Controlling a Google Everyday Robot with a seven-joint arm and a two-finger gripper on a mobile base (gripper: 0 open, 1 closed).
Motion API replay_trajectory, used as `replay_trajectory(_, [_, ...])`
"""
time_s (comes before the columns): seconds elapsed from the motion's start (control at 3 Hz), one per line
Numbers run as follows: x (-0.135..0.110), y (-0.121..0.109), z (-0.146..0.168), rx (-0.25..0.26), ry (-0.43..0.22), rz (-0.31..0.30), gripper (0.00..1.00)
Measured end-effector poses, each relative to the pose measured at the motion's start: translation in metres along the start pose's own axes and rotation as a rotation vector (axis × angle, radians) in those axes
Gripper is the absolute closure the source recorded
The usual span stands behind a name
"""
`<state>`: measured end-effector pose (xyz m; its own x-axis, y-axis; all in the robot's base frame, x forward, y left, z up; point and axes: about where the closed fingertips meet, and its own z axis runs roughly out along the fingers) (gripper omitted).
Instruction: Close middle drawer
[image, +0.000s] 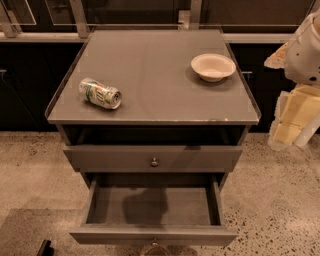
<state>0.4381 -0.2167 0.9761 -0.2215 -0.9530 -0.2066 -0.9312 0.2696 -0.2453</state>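
— What is closest to us?

— The middle drawer (110, 234), at 6 o'clock. It is pulled far out. It is a wide, shallow grey tray with a low flat front and a small round shiny knob (155, 243). We see nothing inside it, only a dark shadow.

— And our gripper (290, 132)?

— At 3 o'clock, out beside the cabinet and well apart from the drawer. We cannot tell if it is open or closed. We see nothing in it.

— What could go wrong?

— If we push the front near one corner, the tray may twist and stick. Just above it, the top drawer (110, 159) pokes out a little, so our arm could bump it on the way over.

— And farther back?

— On the smooth grey cabinet top (155, 100) a round can (100, 93) lies on its side at 10 o'clock. A hard slam could shake it and make it roll. The pale round bowl (213, 66) at 1 o'clock sits flat, so we think it would not move.
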Motion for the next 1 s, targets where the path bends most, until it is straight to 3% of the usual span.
replay_trajectory(0.67, [0.014,0.013,0.012,0.007,-0.039,0.027,0.0])
replay_trajectory(1.0, [0.032,0.047,0.034,0.021,-0.134,0.065,0.0])
